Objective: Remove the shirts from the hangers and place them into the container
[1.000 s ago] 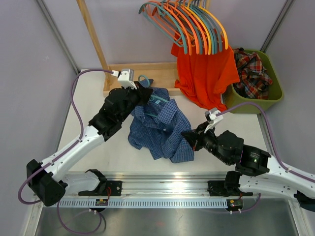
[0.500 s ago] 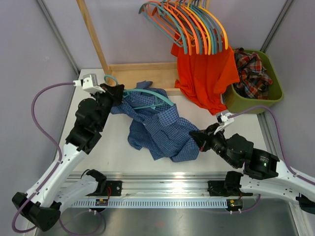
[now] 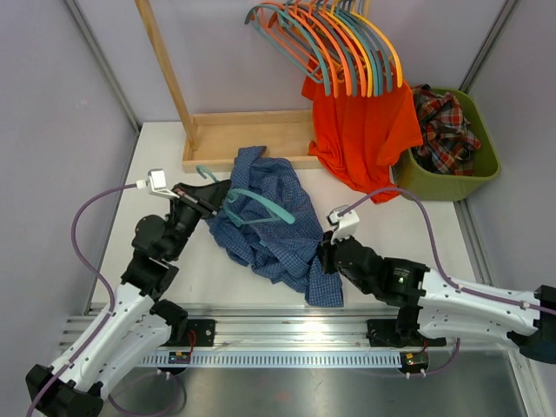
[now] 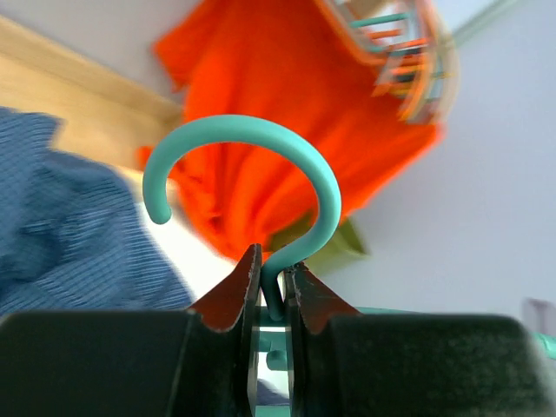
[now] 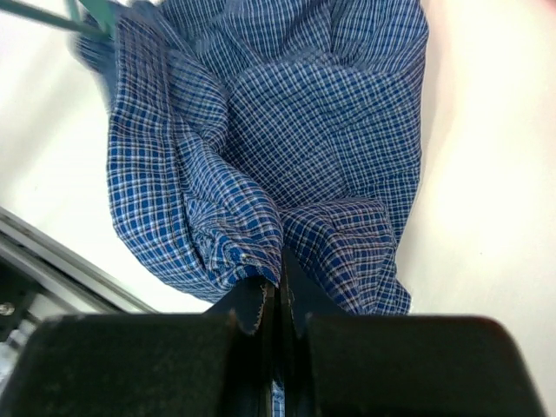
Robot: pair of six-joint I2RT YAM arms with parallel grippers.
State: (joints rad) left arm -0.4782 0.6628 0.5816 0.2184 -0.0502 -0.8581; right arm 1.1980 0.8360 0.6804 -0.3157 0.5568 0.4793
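The dark blue checked shirt (image 3: 278, 239) lies mid-table (image 3: 165, 174), judged fully freed from its teal hanger (image 3: 256, 201). The hanger's neck is pinched in the closed left gripper (image 4: 271, 261), and a fold of the shirt is clamped in the closed right gripper (image 5: 278, 280). A release of the shirt by the right gripper seems called for next, then a carry to the olive container (image 3: 452, 187) at far right, where a plaid shirt (image 3: 445, 122) lies. An orange-red shirt (image 3: 360, 130) hangs among the hangers (image 3: 339, 43), with a wooden frame (image 3: 243, 130) and lilac-grey walls behind.

Left arm (image 3: 122, 317) and right arm (image 3: 473, 295): white links, black joints, black serrated fingers (image 4: 228, 295); purple cables (image 3: 75, 236) to white wrist cameras (image 3: 159, 180).
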